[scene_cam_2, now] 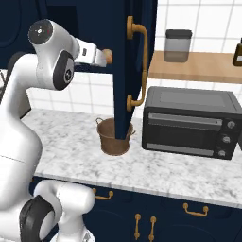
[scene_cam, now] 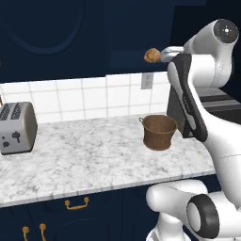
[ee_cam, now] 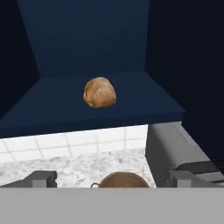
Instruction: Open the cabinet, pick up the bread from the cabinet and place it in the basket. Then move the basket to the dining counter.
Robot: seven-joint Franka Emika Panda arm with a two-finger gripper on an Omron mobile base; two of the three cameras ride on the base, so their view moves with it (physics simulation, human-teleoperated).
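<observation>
One toaster, grey with two slots, is sitting at the left end of the marble bench, well apart from everything else on it. Toward the middle, one brown basket is standing upright on the bench, directly under the open cabinet. Above it, one bread, a tan lump, is resting on the cabinet's navy shelf, and the white arm is reaching up toward it, so that the tool is hanging level with the shelf, short of the loaf. In the hand view the bread is sitting ahead of and above the two dark fingertips, which are standing wide apart with nothing between them; the tool is spread and not touching the loaf. The basket's rim is showing between those tips, lower down. In the right base view the cabinet door is swung out edge-on, carrying one long brass handle, with the basket partly behind its lower edge. Right of the door, one black toaster oven is sitting on the bench, just beside the basket. Above it, one dark canister is standing on a wooden shelf. No writing or brand marks are legible anywhere.
</observation>
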